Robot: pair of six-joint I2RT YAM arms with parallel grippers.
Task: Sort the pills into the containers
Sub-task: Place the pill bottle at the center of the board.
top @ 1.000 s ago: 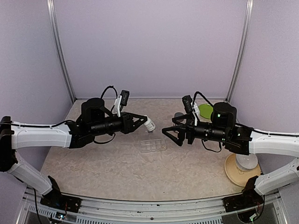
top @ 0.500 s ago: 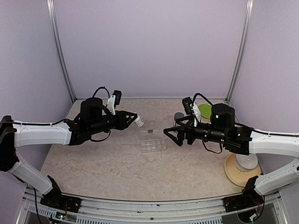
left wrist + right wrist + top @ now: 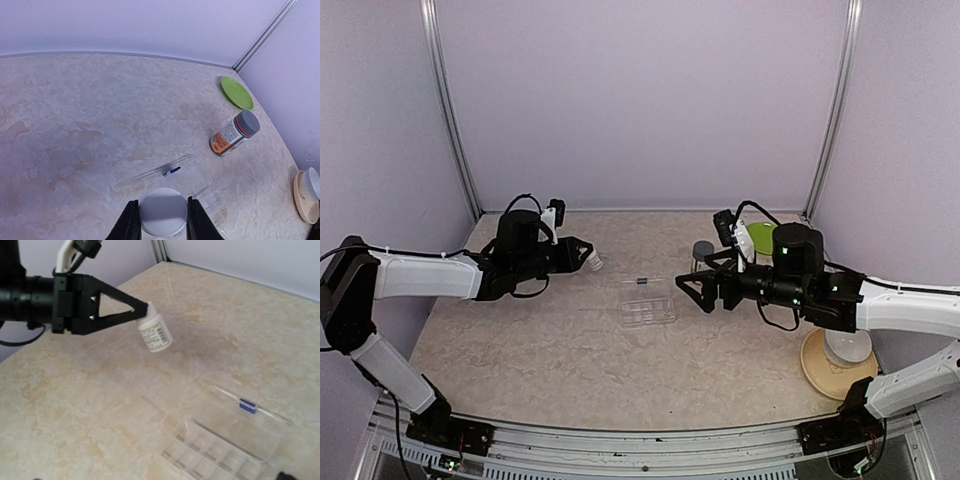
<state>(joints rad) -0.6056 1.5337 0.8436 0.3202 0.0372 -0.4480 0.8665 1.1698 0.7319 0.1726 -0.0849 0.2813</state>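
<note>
Capped bottle behind pill box

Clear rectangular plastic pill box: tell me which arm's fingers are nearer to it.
Right. The right fingers, open, hang right of the clear plastic pill box; the left fingers, gripping a small white bottle, are farther off to its back left.

pill box: cut by bottom edge | bowl: cut by right edge

Clear containers and one dark blue latch, out in front of me.
The row of small compartments lies flat, its lid swung open toward the far side; the tiny latch sits at that lid's far edge.
</note>
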